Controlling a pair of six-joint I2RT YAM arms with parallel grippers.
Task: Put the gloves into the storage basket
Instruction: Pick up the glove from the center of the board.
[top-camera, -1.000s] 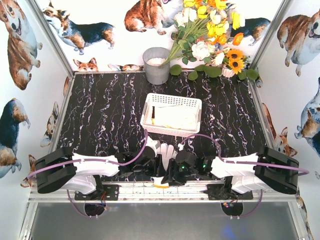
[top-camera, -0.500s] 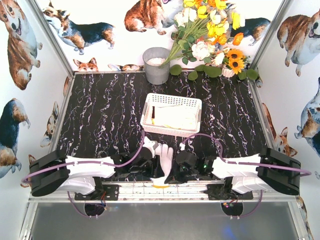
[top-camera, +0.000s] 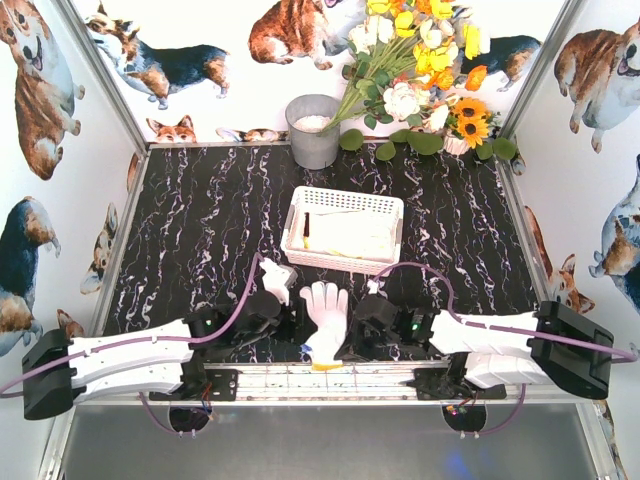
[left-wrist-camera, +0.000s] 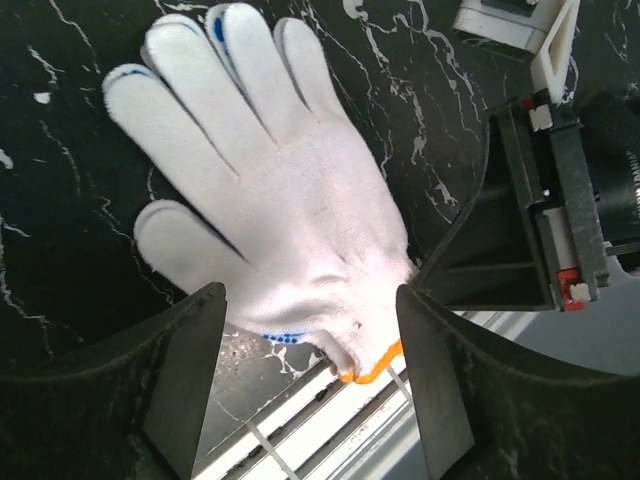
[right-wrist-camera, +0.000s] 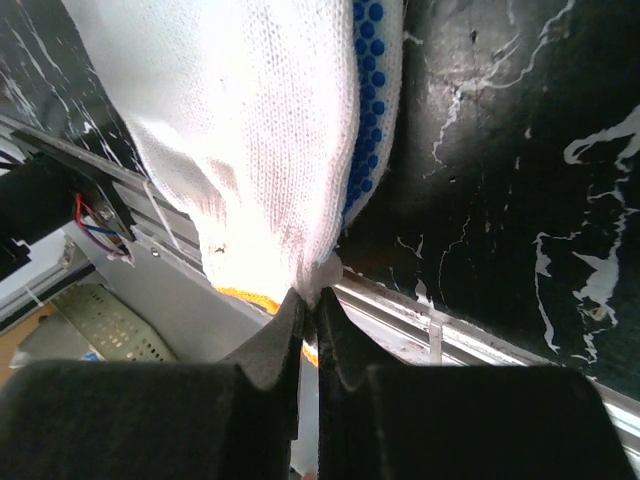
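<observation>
Left pincer (left-wrist-camera: 308, 305) spread; right pincer (right-wrist-camera: 310, 308) pinched tight.

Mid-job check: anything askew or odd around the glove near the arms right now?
Yes: the glove lies at the near edge of the table, its orange cuff hanging over the metal rail. The right end effector pinches only a thin bit of cuff, a slim hold; the left end effector stands open around it.

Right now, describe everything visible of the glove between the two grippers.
The glove is cream-white knit with an orange-yellow cuff edge and blue dots showing along its underside. It lies on the black marbled table at the near edge, fingers spread and pointing toward the storage basket. The right gripper is shut on its cuff. The open jaws of the left gripper flank the cuff end.
</observation>
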